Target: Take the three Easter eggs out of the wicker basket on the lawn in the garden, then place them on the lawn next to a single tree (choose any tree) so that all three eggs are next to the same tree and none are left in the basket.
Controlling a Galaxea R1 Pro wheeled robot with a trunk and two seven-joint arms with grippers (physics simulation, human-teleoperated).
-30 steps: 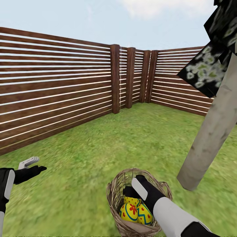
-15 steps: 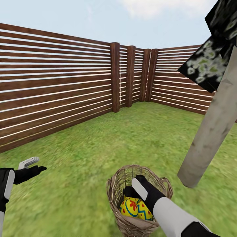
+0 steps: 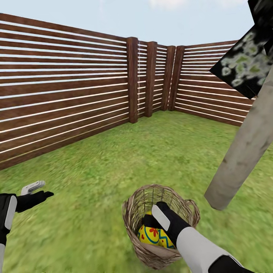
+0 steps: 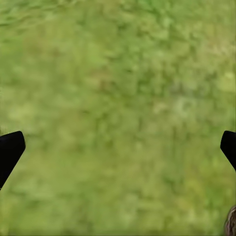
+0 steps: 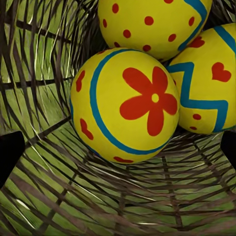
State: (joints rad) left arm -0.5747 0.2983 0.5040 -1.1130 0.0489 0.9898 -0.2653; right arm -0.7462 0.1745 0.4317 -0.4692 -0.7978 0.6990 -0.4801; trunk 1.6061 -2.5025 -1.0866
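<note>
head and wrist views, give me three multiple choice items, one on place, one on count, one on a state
1. Where does the basket sit?
A. on the grass close to the tree trunk
B. against the fence
C. on a table

2. How many eggs are in the basket?
A. one
B. two
C. three

3. How are the jaws of the right gripper?
A. shut on an egg
B. open, holding nothing
C. clamped on the basket rim

Answers: 1 A, the head view shows it on the lawn beside the trunk. 2 C, the right wrist view shows the flower egg, the dotted egg and the zigzag egg. 3 B, the fingertips stand wide apart, short of the eggs.
</note>
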